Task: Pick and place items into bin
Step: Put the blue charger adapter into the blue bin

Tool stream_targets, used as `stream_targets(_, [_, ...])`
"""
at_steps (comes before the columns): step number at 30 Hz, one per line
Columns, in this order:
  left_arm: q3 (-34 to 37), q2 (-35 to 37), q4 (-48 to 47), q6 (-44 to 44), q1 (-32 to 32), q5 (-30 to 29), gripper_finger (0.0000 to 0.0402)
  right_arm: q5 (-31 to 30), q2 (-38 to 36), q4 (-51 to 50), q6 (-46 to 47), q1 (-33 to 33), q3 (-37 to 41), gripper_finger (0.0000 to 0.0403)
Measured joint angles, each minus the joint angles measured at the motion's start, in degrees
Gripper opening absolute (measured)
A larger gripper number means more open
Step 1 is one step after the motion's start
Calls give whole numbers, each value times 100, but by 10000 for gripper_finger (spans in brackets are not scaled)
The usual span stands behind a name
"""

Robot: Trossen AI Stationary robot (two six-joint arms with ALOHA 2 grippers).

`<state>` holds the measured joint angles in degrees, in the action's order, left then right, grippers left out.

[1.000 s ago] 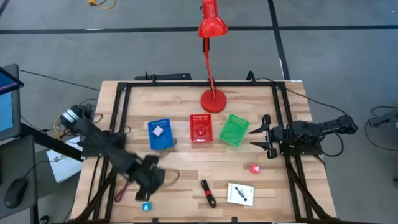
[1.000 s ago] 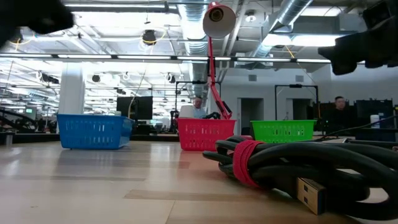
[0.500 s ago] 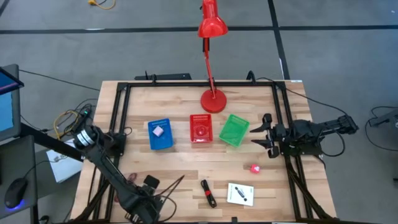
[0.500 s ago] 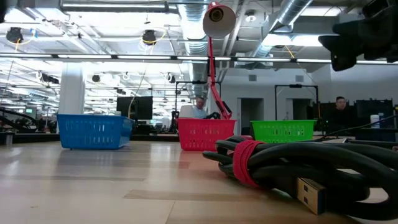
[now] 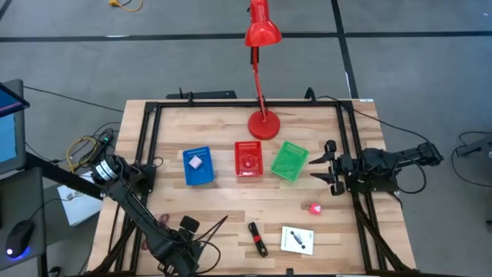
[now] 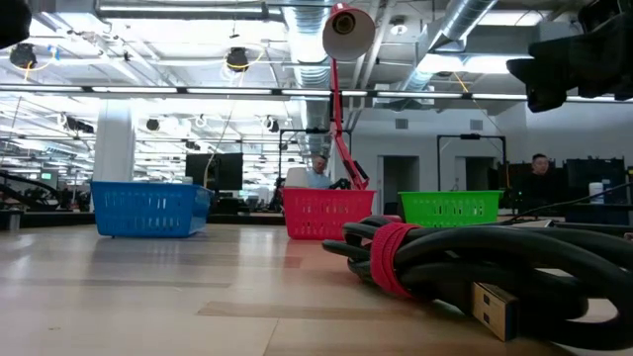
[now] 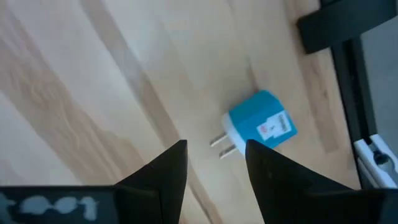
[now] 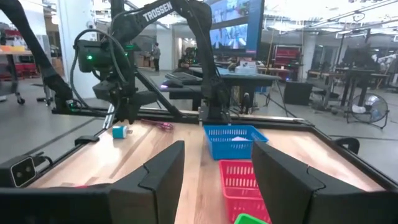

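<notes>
My left gripper (image 7: pixel 216 165) hangs open at the table's near left corner (image 5: pixel 173 258), pointing down. Just past its fingertips a small blue plug block (image 7: pixel 260 127) lies on its side on the wood, prongs toward the gap, untouched; the right wrist view shows it too (image 8: pixel 119 131). The arm hides it in the high view. My right gripper (image 5: pixel 327 165) waits open beside the green bin (image 5: pixel 289 161). A pink cube (image 5: pixel 195 162) lies in the blue bin (image 5: pixel 198 175). The red ball piece (image 5: pixel 314 208), black-and-red cable bundle (image 5: pixel 257 238), white card (image 5: pixel 297 239) and maroon cord (image 5: pixel 209 228) lie on the near half.
The red bin (image 5: pixel 247 171) stands between the blue and green ones, with something small inside. The red desk lamp's base (image 5: pixel 264 125) sits behind the bins. A black frame rail (image 5: pixel 146 154) borders the table. In the low view the cable bundle (image 6: pixel 475 262) fills the near right.
My left gripper has swung from beside the maroon cord toward the table's near edge and come down over the blue plug block, which it now covers in the high view. It is still moving slowly.
</notes>
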<state>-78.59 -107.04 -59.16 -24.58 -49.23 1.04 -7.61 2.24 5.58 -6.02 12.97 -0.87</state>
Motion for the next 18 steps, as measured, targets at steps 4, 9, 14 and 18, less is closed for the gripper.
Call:
stream_targets(4, [0, 0, 129, 70, 0, -12, 151, 2, 0, -1, 0, 0, 1, 184])
stream_targets(9, [0, 0, 296, 16, 0, -40, 151, 6, 0, -2, 0, 0, -1, 184])
stream_targets(14, [0, 0, 324, -69, 0, -204, 151, 10, 0, -2, 0, 0, -1, 181])
stream_targets(18, [0, 0, 293, -118, 0, -295, 151, 10, 0, -1, 0, 0, -1, 181])
